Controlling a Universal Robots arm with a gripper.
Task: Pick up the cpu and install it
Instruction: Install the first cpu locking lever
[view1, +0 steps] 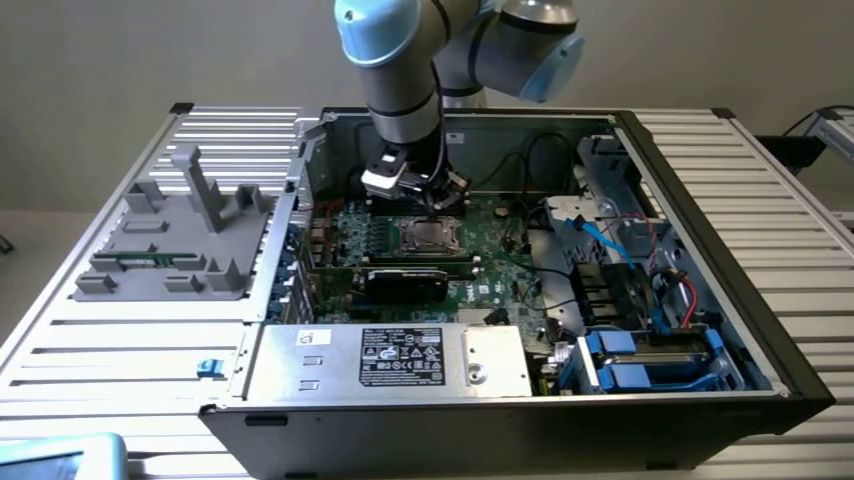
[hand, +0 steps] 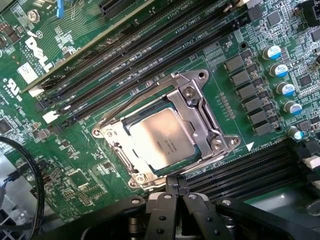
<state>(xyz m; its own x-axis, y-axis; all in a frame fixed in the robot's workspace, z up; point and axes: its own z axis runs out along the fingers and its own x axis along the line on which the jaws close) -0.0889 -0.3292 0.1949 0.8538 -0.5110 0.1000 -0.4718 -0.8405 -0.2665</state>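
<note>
While the arm hangs over the open case, the gripper sits low above the board, fingers pressed together, nothing between them. Cpu lies flat in the socket, silver top up, metal frame around it. Fingertips are at the frame's edge, off the cpu; contact with the frame cannot be told. Memory slots run along both sides. A grey fixture stands at the exterior view's left, well apart.

White Dell logo on the green circuit board; tiny DIMM markings beside its memory slots. In the exterior view, the sticker at six o'clock is unreadable.
</note>
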